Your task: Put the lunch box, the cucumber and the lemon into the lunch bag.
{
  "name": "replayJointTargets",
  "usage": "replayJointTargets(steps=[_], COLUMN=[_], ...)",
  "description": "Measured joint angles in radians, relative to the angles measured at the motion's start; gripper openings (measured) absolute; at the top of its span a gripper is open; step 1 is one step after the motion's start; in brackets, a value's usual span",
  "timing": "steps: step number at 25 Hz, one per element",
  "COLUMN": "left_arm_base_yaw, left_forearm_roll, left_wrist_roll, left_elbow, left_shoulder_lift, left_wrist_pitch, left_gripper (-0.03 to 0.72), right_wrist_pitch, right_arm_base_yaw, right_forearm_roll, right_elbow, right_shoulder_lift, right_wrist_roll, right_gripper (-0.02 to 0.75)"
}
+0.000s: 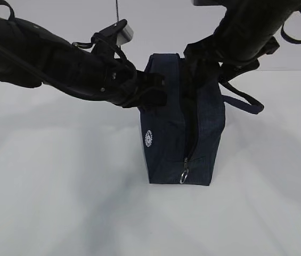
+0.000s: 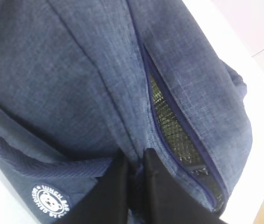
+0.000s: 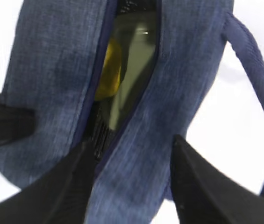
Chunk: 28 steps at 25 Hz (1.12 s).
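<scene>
The navy lunch bag (image 1: pixel 166 133) stands upright mid-table, its front zipper undone, the ring pull (image 1: pixel 184 176) low down. My left gripper (image 1: pixel 158 88) is shut on a fold of the bag's fabric (image 2: pixel 134 170) beside the opening. Above the bag's top, my right gripper (image 3: pixel 132 142) stands open, its jaws astride the right flap (image 3: pixel 141 154) without clamping it. Through the slit the yellow lemon (image 3: pixel 109 70) shows inside, next to a smooth grey-green surface (image 3: pixel 134 60) that looks like the lunch box. The cucumber is hidden.
A loop handle (image 1: pixel 243 98) hangs off the bag's right side. The silver lining (image 2: pixel 169 123) shows in the slit, and the round white logo (image 1: pixel 149 138) faces front-left. A white tabletop (image 1: pixel 59 186) surrounds the bag.
</scene>
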Motion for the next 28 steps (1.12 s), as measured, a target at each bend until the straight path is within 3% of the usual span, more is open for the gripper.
replayJointTargets(steps=[8,21,28], left_arm_base_yaw=[0.000,0.000,0.000], left_forearm_roll=[0.023,0.086,0.111], left_wrist_roll=[0.000,0.000,0.000], left_elbow=[-0.001,-0.001,-0.002], left_shoulder_lift=[0.000,0.000,0.000], left_wrist_pitch=[0.002,0.002,0.002], left_gripper=[0.017,0.017,0.017], right_wrist_pitch=[0.215,0.265,0.158], right_arm_base_yaw=[0.000,0.000,0.000], right_forearm_roll=[0.001,0.006,0.006], right_elbow=[-0.103,-0.101,0.134], right_shoulder_lift=[-0.012,-0.324,-0.565], right_wrist_roll=[-0.012,-0.012,-0.012], right_gripper=[0.405,0.405,0.405])
